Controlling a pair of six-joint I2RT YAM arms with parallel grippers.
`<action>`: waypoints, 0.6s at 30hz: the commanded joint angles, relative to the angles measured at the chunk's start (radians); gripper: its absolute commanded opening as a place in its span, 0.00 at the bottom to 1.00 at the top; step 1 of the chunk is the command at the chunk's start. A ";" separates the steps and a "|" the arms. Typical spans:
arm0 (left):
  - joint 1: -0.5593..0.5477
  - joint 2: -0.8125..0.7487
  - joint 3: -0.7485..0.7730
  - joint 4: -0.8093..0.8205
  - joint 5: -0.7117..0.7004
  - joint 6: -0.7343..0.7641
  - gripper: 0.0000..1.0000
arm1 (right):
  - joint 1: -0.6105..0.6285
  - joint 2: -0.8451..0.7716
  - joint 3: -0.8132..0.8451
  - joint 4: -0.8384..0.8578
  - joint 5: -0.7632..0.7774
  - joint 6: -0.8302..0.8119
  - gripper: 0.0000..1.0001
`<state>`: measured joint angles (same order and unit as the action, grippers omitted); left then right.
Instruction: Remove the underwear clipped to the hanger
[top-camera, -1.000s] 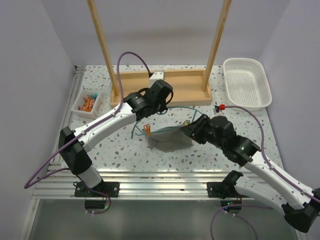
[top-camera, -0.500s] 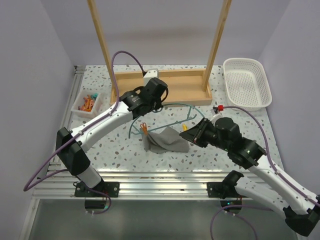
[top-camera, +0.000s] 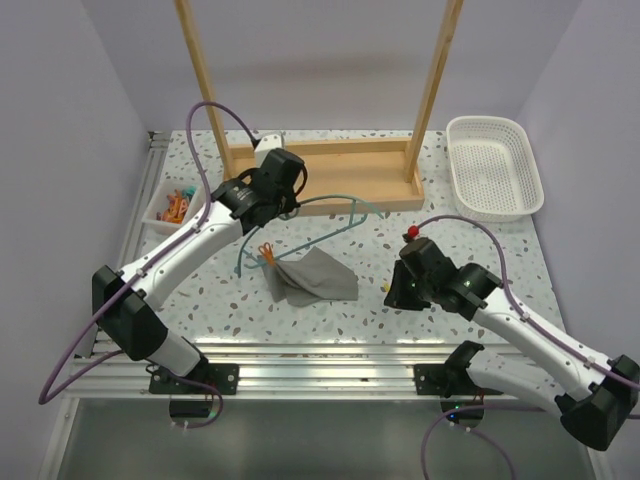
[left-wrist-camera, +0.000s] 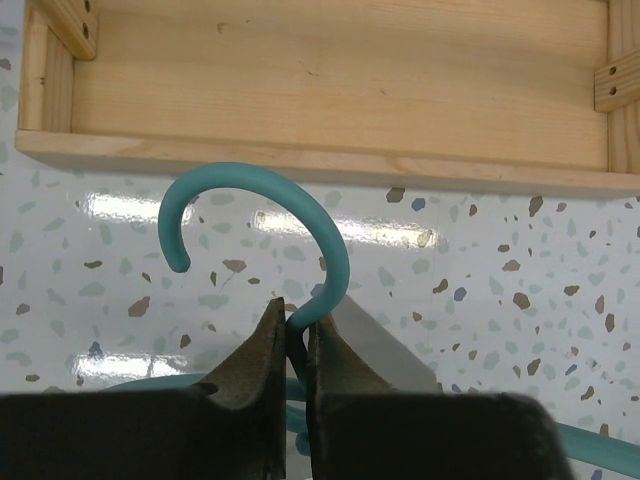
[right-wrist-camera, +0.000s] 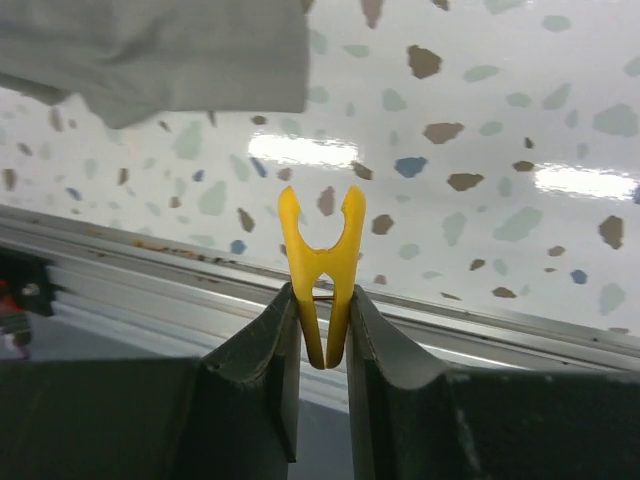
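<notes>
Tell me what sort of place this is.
Probably a robotics lab bench staged for laundry chores: a speckled table between plain walls, carrying a wooden hanging frame, a white basket and a teal hanger.

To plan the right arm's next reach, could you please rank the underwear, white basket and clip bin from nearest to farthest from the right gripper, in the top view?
From the right gripper:
1. underwear, just to its left
2. white basket, back right corner
3. clip bin, far left edge

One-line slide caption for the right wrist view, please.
The right gripper pinches a yellow plastic clothespin above the speckled white table; grey fabric underwear lies at upper left.
</notes>
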<state>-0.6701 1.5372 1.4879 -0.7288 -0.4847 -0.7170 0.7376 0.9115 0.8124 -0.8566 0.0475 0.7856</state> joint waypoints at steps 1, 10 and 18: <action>-0.002 -0.035 -0.032 0.011 0.003 -0.035 0.00 | -0.006 -0.019 0.005 0.001 0.084 -0.077 0.22; -0.002 -0.003 -0.023 0.074 0.127 -0.093 0.00 | -0.004 -0.042 0.117 0.206 -0.402 -0.253 0.77; -0.002 0.122 0.127 0.060 0.368 -0.075 0.00 | -0.003 0.019 0.197 0.367 -0.687 -0.430 0.75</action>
<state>-0.6701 1.6218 1.5341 -0.7101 -0.2554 -0.7788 0.7334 0.9195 0.9199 -0.6067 -0.4839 0.4793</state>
